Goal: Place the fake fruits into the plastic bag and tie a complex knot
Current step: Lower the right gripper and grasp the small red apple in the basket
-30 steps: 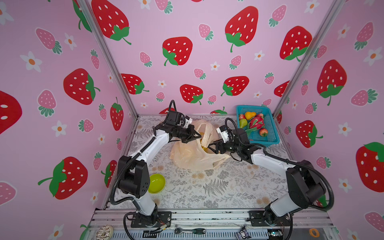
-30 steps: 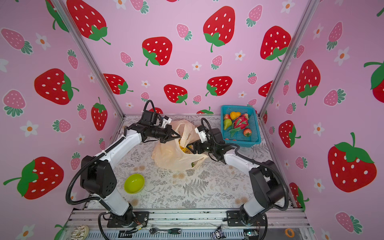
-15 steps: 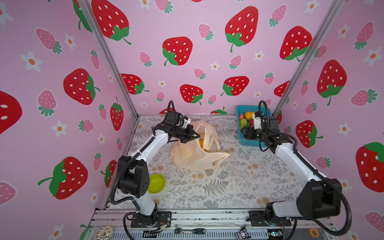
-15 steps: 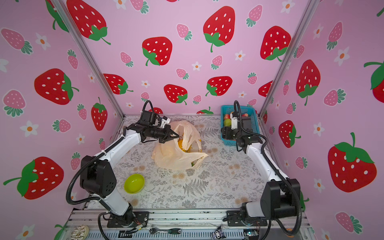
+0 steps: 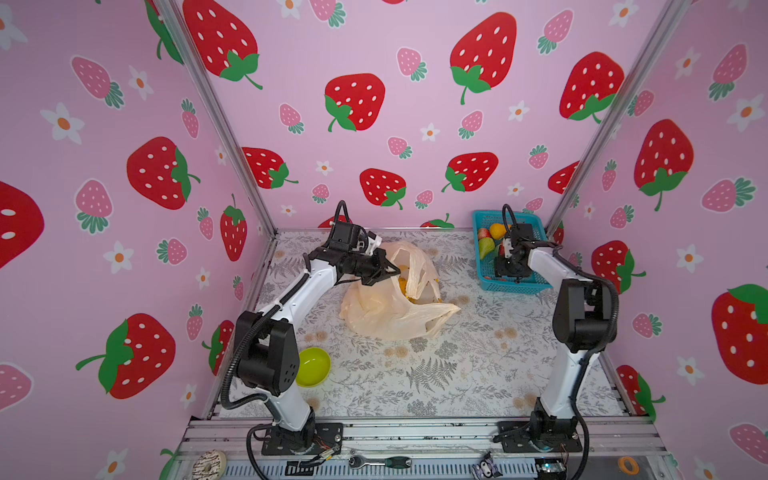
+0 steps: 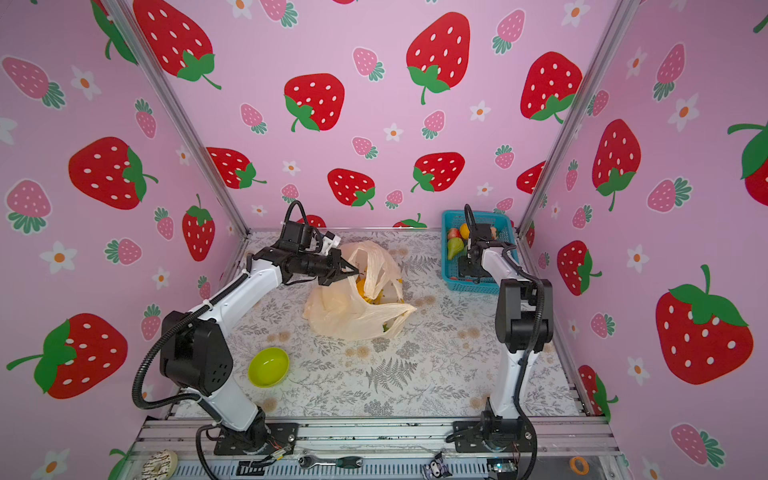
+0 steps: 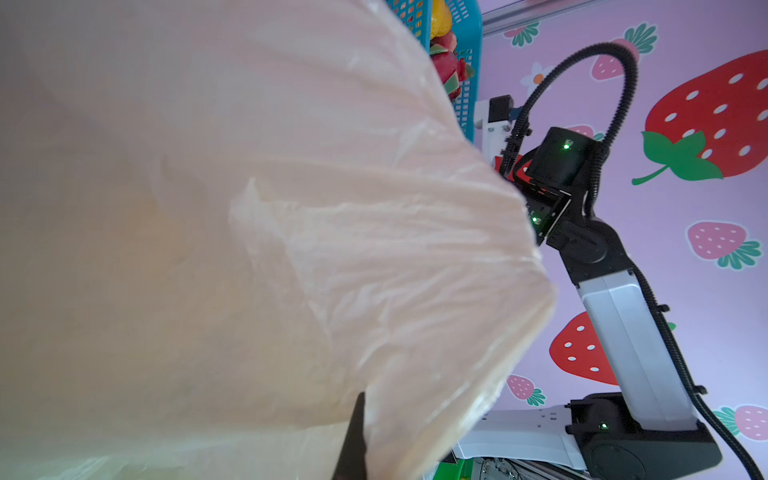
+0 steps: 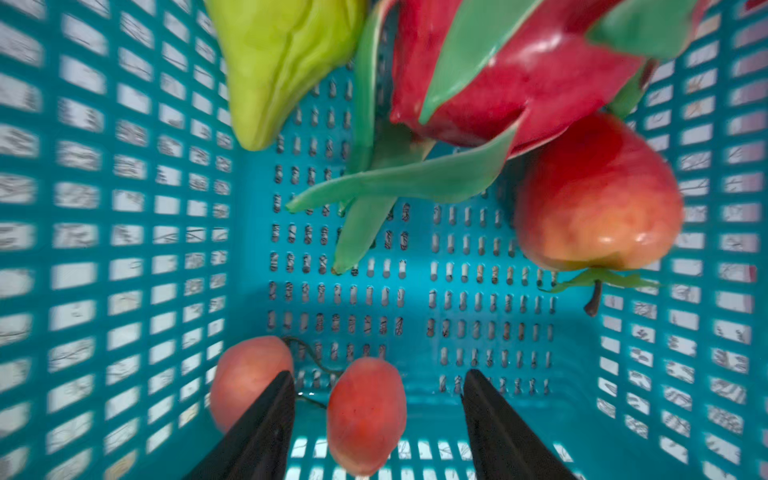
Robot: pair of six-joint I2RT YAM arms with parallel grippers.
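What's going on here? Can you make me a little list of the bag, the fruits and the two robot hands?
Bag: plastic bag on the table, mouth held open
Left gripper: shut on the bag's rim
Right gripper: open, inside the teal basket, a small red fruit between its jaws
In bag: yellow fruit showing
In basket: green pear, dragon fruit, larger red fruit
Nearby: green bowl

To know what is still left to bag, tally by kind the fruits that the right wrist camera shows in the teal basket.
Green pear: 1
Dragon fruit: 1
Larger red-orange fruit: 1
Small red fruits: 2
Total: 5
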